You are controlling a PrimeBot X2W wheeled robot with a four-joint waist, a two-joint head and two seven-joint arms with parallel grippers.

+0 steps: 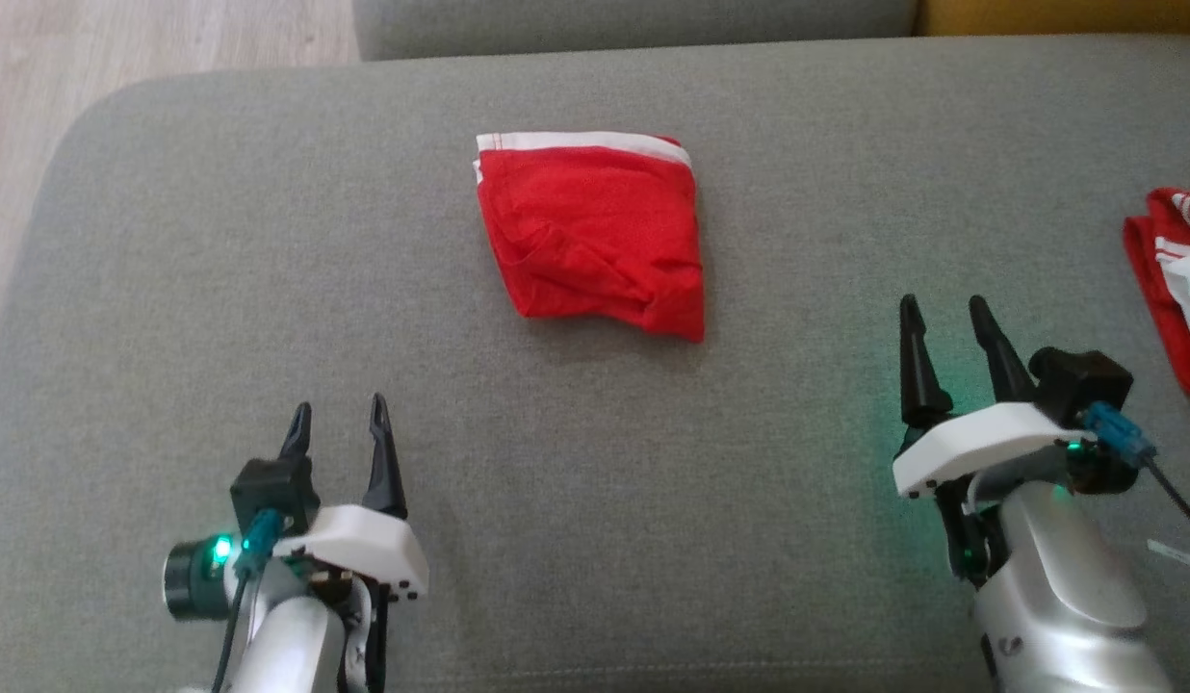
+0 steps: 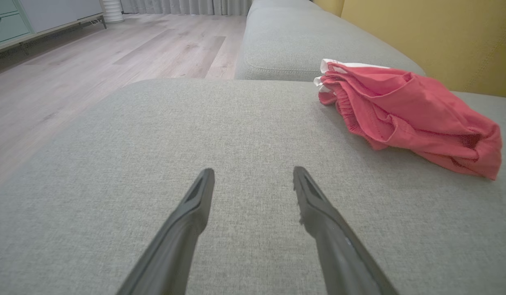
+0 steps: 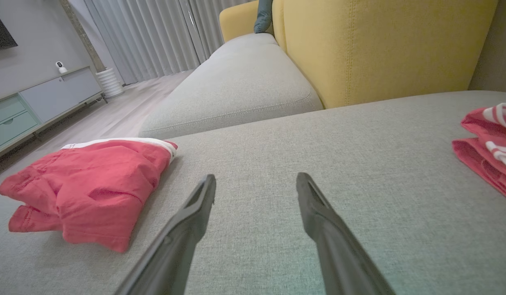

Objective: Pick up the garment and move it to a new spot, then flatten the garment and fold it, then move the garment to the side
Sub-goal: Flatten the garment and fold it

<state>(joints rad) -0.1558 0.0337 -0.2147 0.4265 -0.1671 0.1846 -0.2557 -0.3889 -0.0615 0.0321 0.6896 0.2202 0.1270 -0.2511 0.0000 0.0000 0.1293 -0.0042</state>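
Roughly, by station:
Left hand [image 1: 340, 419]: fingers spread apart, nothing between them, low over the sofa cushion [image 1: 171, 289], near and left of the garment.
Right hand [image 1: 942, 327]: fingers likewise apart and empty, near side, right of the garment.
Garment [image 1: 590, 236]: red with white waistband, lay folded into a compact block mid-cushion, well apart from both hands.
Step, as judged: fold looked done; moving it aside remained.
Next move calls for: reaching in and pinching an edge through all layers so the fold holds.
Second red-and-white garment [image 1: 1173, 279]: at the right margin, a crowded side.
Open room: bare cushion left; rounded cushion edge and wooden floor [image 1: 123, 48] beyond.
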